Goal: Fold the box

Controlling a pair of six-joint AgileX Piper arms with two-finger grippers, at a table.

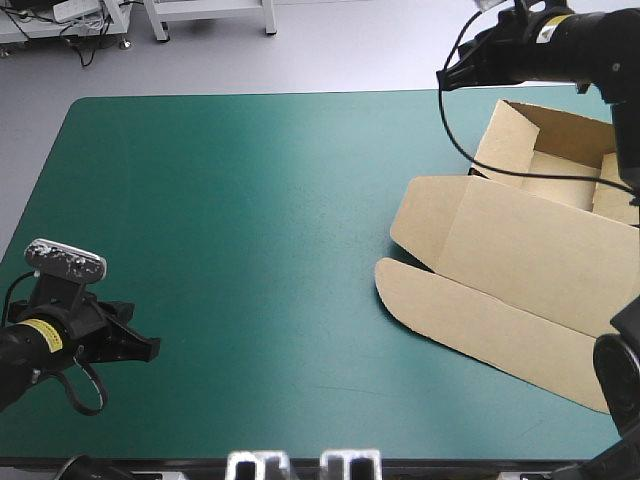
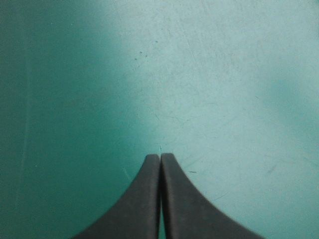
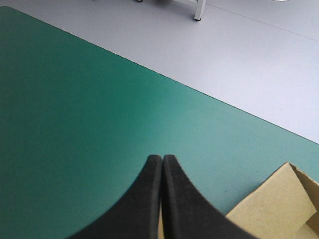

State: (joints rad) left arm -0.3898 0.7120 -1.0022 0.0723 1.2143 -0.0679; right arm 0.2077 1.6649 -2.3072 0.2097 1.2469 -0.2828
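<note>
At the right edge of the table (image 1: 250, 200) one brown box (image 1: 520, 255) lies partly cut off, lid flat; the left gripper (image 1: 152, 347) and right gripper (image 1: 446, 77) are both clenched on nothing.

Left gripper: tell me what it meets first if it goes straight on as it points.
Probably the bare teal-green cover: the left gripper, shut, has only cover ahead in its wrist view. The box lies far off to the right, out of that view; the tilt is hard to judge.
</note>
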